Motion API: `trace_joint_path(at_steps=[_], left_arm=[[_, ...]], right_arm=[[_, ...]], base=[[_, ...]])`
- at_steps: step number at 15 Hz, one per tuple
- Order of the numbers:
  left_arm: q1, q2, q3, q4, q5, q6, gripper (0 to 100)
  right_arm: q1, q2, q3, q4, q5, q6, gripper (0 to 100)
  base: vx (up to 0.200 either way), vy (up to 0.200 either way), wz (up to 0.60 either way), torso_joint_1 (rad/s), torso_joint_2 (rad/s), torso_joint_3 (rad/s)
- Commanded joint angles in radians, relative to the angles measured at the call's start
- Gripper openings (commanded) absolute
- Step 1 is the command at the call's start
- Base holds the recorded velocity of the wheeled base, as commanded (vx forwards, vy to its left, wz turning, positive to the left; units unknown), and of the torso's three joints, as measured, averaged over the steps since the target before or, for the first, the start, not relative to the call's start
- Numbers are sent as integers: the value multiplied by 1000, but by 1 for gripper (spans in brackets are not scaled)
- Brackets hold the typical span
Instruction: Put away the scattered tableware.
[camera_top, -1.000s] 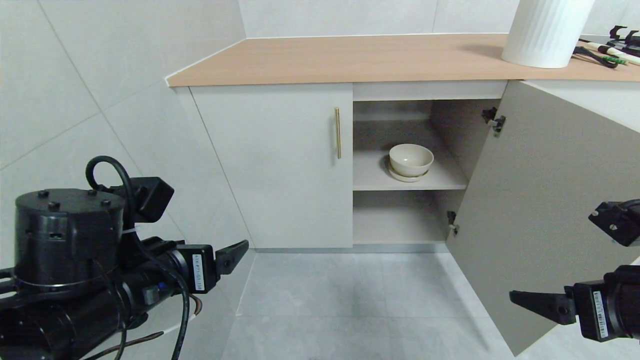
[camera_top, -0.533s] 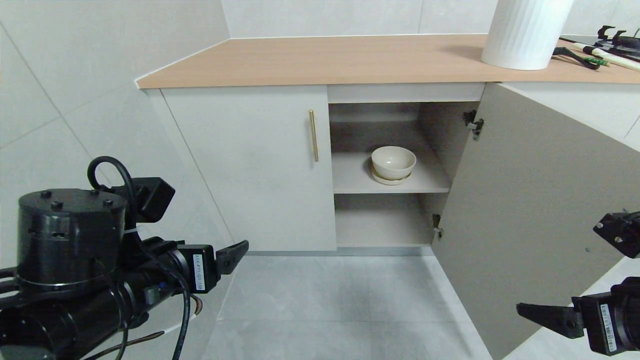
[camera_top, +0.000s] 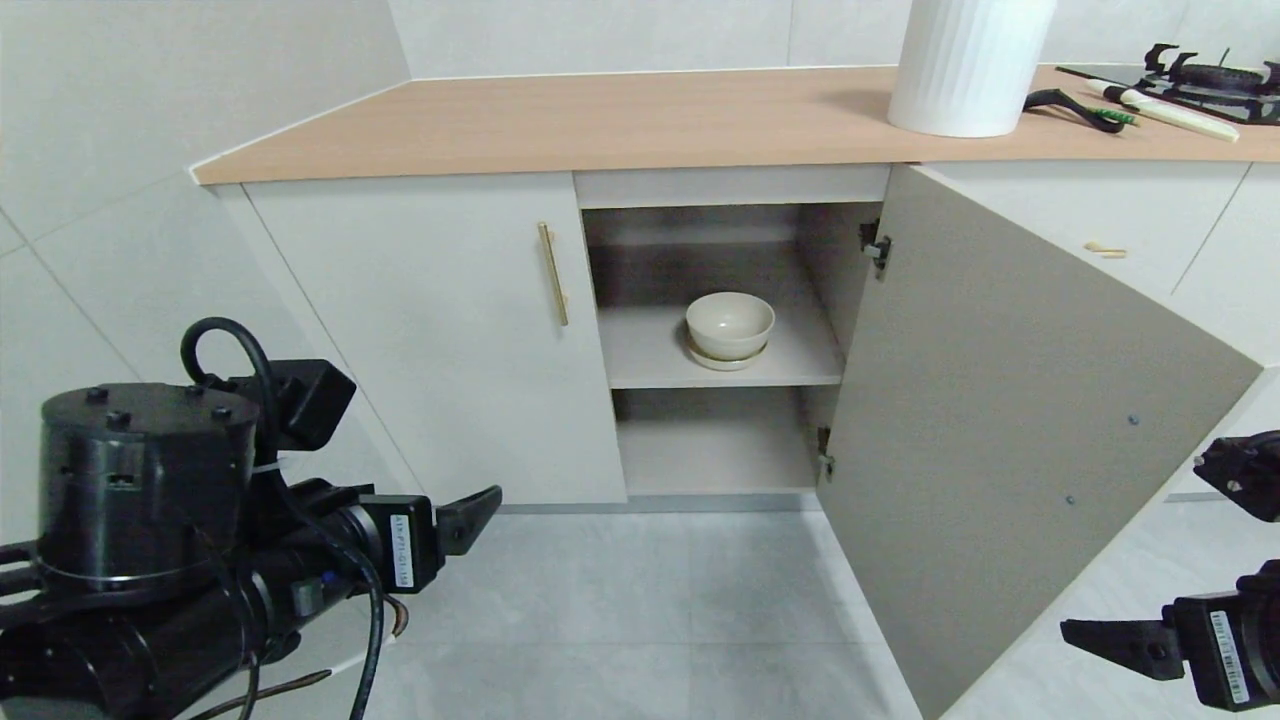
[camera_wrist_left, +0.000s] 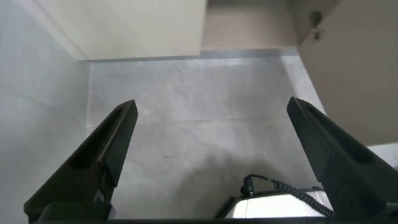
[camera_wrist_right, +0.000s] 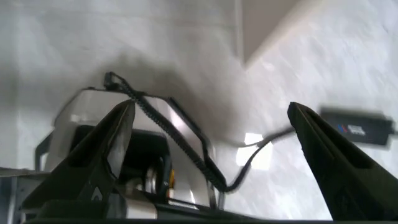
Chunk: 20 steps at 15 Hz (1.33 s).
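While both my left jaws and my right jaws stand wide apart and hold nothing above the floor, the bowl sits on a small plate on the upper shelf inside the cabinet, whose right door hangs open. A white ribbed container stands on the tabletop above.

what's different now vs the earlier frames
The camera and both grippers moved: the whole head view has shifted rightward, so the cabinet sits further left in the picture. Nothing was grasped or released. The bowl still rests on its plate on the upper shelf, the door stays open, and the left gripper and right gripper stay open and empty.
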Motion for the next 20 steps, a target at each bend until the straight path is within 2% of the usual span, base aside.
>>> trace_joint_path(at_steps=[1, 6, 11, 14, 20], left_arm=[[1, 1, 2, 1, 1, 0, 100], [1, -1, 2, 2, 1, 0, 100], [1, -1, 2, 1, 1, 0, 100], [1, -1, 2, 2, 1, 0, 100], [1, -1, 2, 2, 1, 0, 100]], right_arm=[[-61, 17, -12, 3, -10, -11, 100], [-276, 49, -38, 6, -38, -108, 100], [-437, 49, -67, 24, -41, -206, 100], [-478, 66, -70, -11, -44, -208, 100], [-495, 191, -48, -271, -68, -82, 100]], base=[[0, 0, 0, 0, 0, 0], [0, 0, 0, 0, 0, 0], [0, 0, 0, 0, 0, 0], [0, 0, 0, 0, 0, 0], [0, 0, 0, 0, 0, 0]])
